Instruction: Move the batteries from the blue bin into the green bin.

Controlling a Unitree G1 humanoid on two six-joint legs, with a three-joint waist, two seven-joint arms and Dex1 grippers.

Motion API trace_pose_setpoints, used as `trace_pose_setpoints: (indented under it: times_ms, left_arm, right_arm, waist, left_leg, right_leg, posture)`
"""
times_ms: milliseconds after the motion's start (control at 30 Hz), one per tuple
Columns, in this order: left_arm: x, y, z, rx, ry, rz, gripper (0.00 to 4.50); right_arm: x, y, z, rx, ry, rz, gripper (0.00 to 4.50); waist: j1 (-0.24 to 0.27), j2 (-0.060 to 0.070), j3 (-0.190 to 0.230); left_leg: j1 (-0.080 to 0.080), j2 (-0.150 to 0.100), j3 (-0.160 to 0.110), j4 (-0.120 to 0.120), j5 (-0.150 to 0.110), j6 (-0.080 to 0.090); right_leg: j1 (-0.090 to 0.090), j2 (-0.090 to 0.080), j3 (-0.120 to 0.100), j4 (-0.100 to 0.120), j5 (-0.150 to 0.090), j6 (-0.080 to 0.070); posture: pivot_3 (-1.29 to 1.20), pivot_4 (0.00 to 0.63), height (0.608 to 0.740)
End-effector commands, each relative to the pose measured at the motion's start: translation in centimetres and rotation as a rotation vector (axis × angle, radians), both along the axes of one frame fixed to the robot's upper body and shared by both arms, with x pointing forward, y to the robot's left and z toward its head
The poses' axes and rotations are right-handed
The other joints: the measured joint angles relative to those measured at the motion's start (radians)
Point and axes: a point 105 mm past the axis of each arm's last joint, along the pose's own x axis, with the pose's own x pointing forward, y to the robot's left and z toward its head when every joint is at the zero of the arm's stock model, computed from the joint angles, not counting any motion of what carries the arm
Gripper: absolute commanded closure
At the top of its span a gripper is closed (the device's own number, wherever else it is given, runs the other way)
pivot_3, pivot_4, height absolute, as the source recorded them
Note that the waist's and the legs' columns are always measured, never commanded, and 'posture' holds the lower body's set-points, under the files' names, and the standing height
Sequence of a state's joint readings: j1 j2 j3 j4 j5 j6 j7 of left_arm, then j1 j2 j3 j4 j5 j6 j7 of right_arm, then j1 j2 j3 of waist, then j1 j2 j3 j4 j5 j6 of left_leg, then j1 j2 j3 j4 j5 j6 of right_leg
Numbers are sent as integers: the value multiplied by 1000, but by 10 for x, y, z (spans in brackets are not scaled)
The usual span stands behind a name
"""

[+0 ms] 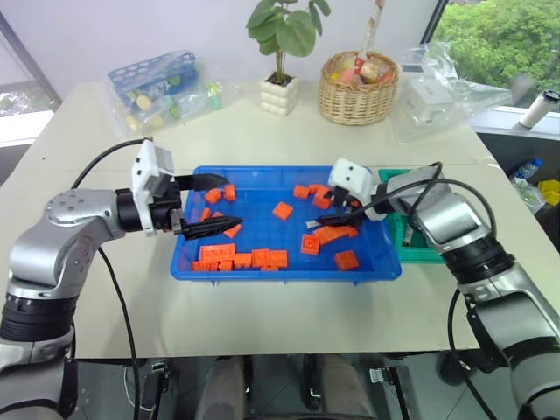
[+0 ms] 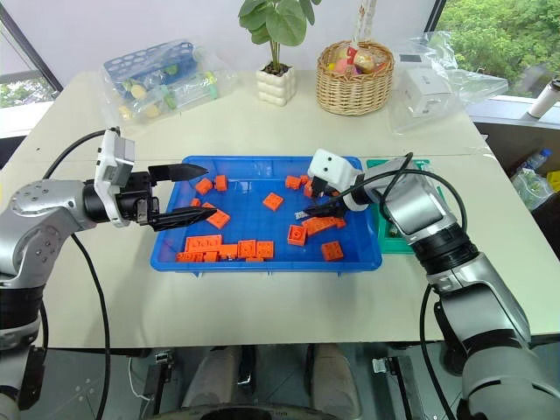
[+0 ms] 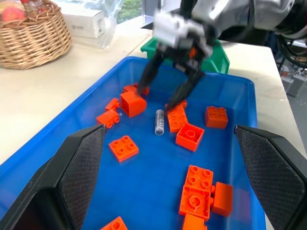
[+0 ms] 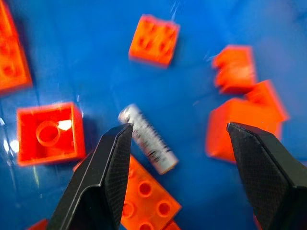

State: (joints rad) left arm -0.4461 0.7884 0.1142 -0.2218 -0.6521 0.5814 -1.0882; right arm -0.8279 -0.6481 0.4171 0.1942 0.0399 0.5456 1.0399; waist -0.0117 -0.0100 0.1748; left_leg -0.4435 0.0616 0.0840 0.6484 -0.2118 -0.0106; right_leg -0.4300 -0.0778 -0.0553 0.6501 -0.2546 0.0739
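- Head view: I have the right pincer [image 1: 337, 214] wide, angled down into the blue bin [image 1: 289, 267], ready to straddle
- Left wrist: left pincer [image 3: 168, 179] wide, hovering aside; green bin [image 3: 218, 57] behind
- Right wrist: battery [image 4: 147, 139] lies among orange bricks [image 4: 153, 39], ungripped

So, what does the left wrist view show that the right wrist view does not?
Left wrist view alone: the wicker basket, the green bin, the blue bin rim and the whole right end effector, open, above the battery. Right wrist view alone: the battery's dark markings up close, lying between that end effector's two fingers. Both share the battery, the orange bricks around it and the blue floor.
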Motion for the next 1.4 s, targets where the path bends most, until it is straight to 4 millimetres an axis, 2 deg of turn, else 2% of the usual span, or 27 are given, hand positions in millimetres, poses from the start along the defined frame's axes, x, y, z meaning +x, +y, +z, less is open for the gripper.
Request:
trace_pose_setpoints:
  times_ms: [33, 267, 367, 500, 533, 633, 733, 833, 900, 967, 1067, 1100, 1167, 1233, 1333, 1400]
  left_arm:
    - [-6, 3, 16, 1, -68, 7, 0]
    - [-6, 6, 18, 0, -72, 25, 0]
    - [-6, 6, 19, -3, -74, 26, 0]
    - [-4, 6, 19, 3, -78, 23, 0]
    - [-4, 6, 19, 3, -78, 22, 0]
    - [-3, 6, 18, 3, -77, 19, 0]
    - [-4, 6, 15, 3, -66, 18, 0]
    - [-4, 8, 12, 0, -52, 25, 0]
    - [-4, 11, 11, -3, -43, 32, 0]
    - [-4, 13, 9, -3, -37, 37, 0]
    - [-1, 16, 4, 3, -27, 47, 0]
    - [-1, 17, 4, 4, -25, 48, 0]
    - [1, 18, 3, 6, -23, 50, 0]
    - [3, 19, 2, 8, -20, 52, 0]
    - [7, 23, 1, 13, -14, 61, 0]
    - [8, 27, 2, 17, -14, 74, 0]
  right_arm:
    - [0, 3, 4, -10, -23, 49, 1292]
    - [2, 6, -5, -15, 0, 60, 1292]
    - [1, 7, -8, -21, 15, 74, 2096]
    - [-4, 7, -10, -25, 50, 90, 4102]
    - [-5, 7, -8, -15, 53, 86, 4462]
    - [-4, 8, 8, 48, 33, 53, 4462]
    - [1, 1, 50, 189, -36, -44, 4462]
    - [2, -30, 98, 333, -109, -205, 4462]
    - [-4, -60, 115, 388, -128, -311, 4462]
    - [-11, -79, 119, 388, -140, -375, 4462]
    - [-30, -130, 97, 315, -127, -545, 4462]
    - [-36, -139, 88, 288, -121, -581, 4462]
    - [-41, -146, 77, 272, -111, -615, 4462]
    - [-43, -147, 72, 275, -112, -623, 3423]
    - [-42, -152, 73, 272, -150, -632, 2167]
    - [-44, -160, 79, 275, -176, -618, 2167]
  waist:
    - [1, 0, 0]
    - [0, 0, 0]
    - [2, 0, 0]
    - [0, 0, 0]
    - [0, 0, 0]
    - [0, 0, 0]
    - [2, 0, 0]
    - [3, 0, 0]
    - [8, 0, 0]
    - [17, 0, 0]
    - [27, -3, -1]
    - [27, -3, -2]
    - [23, -2, -1]
    - [11, 0, -1]
    - [-1, 1, -1]
    - [0, 1, 0]
  left_leg:
    - [0, 0, 0, 0, 0, 0]
    - [0, 0, 0, 0, 0, 0]
    - [0, 0, 0, 0, 0, 0]
    - [0, 0, 0, 0, 0, 0]
    - [0, 0, 0, 0, 0, 0]
    - [0, 0, 0, 0, 0, 0]
    - [0, 0, 0, 0, 0, 0]
    - [0, 0, 0, 0, 0, 0]
    - [0, 0, 0, 0, 0, 0]
    - [0, 0, 0, 0, 0, 0]
    - [0, 0, 0, -1, 0, 0]
    - [1, 0, -1, -1, 0, 0]
    - [1, 0, 0, 0, 0, 0]
    - [1, 0, 2, 1, 0, 0]
    - [2, 1, 1, 0, 0, 0]
    - [2, 1, 1, -1, 0, 0]
  right_leg:
    - [0, 0, 0, 0, 0, 0]
    - [0, 0, 0, 0, 0, 0]
    - [0, 0, 0, 0, 0, 0]
    - [0, 0, 0, 0, 0, 0]
    - [0, 0, 0, 0, 0, 0]
    - [0, 0, 0, 1, 0, 0]
    - [0, 0, 0, 1, 0, 0]
    - [0, 0, 0, 1, 0, 0]
    - [0, 0, 0, 0, 0, 0]
    - [0, -1, 0, 0, 0, 0]
    - [1, -1, 0, -1, 0, 0]
    - [2, -1, -1, -1, 0, 0]
    - [2, -1, -1, -2, 0, -1]
    - [1, -1, 0, -1, 0, -1]
    - [1, 0, 1, 0, 0, -1]
    - [1, 0, 1, -1, 0, 0]
  posture:
    - [0, 150, 736]
    - [0, 150, 736]
    - [0, 150, 736]
    - [0, 150, 736]
    - [0, 150, 736]
    - [0, 150, 736]
    - [0, 150, 736]
    - [0, 150, 736]
    - [0, 150, 736]
    - [0, 150, 736]
    - [0, 150, 736]
    - [0, 150, 736]
    - [0, 150, 736]
    - [0, 150, 736]
    - [0, 150, 736]
    - [0, 150, 736]
